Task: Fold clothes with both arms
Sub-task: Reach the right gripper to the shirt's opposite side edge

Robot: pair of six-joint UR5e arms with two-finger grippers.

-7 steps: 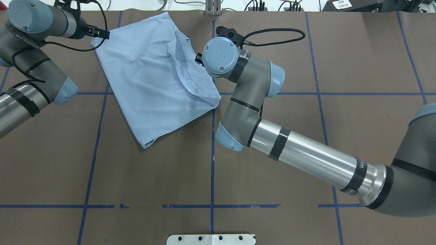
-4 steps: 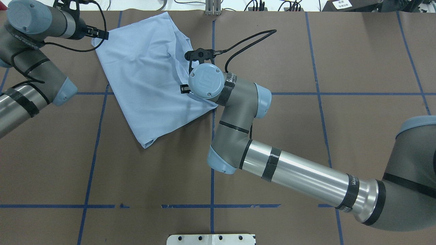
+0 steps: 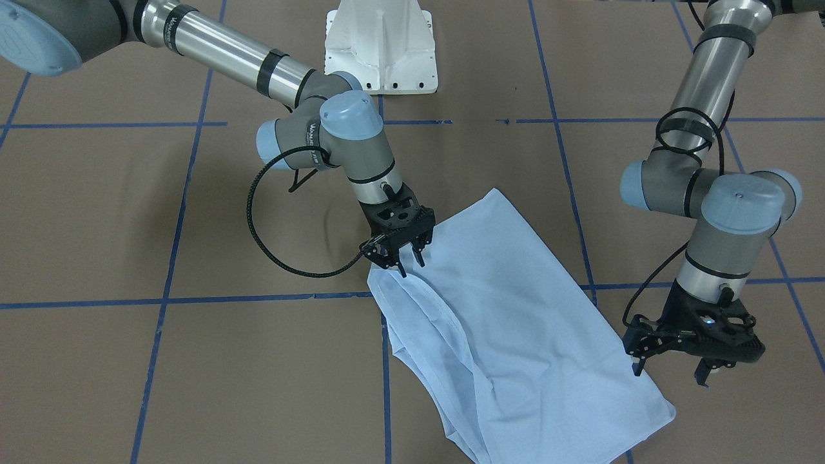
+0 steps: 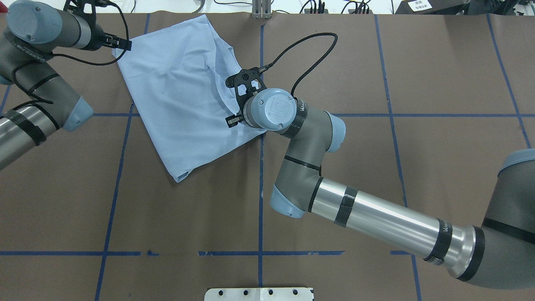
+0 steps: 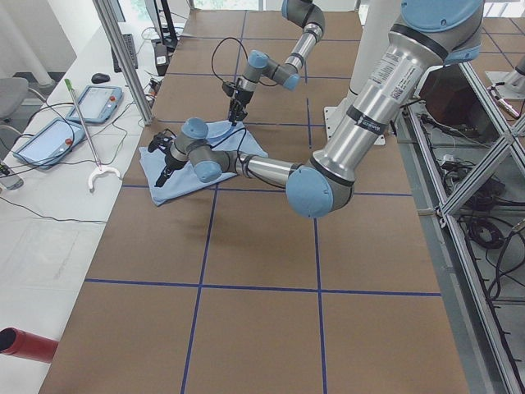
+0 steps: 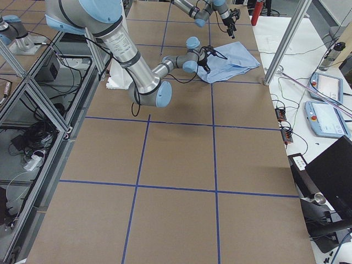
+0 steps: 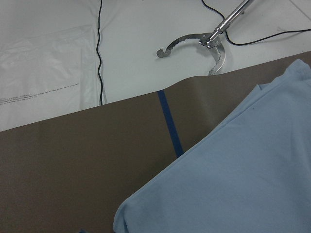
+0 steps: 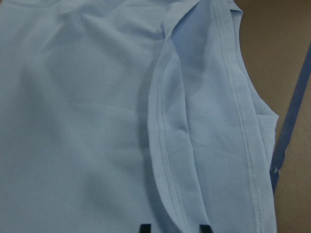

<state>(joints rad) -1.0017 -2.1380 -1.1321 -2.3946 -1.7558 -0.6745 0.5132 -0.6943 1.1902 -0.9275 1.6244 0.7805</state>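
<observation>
Shirt (image 3: 509,309) hem lies between spread right claw (image 3: 410,265) tips: descend squarely, pinch both layers; left claw (image 3: 669,375) gapes too.

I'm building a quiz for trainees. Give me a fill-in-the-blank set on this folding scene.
The t-shirt is pale ____. It lies on a ____ table. The left pincer stands ____ at the t-shirt's corner.
Missing words: blue; brown; open.
</observation>
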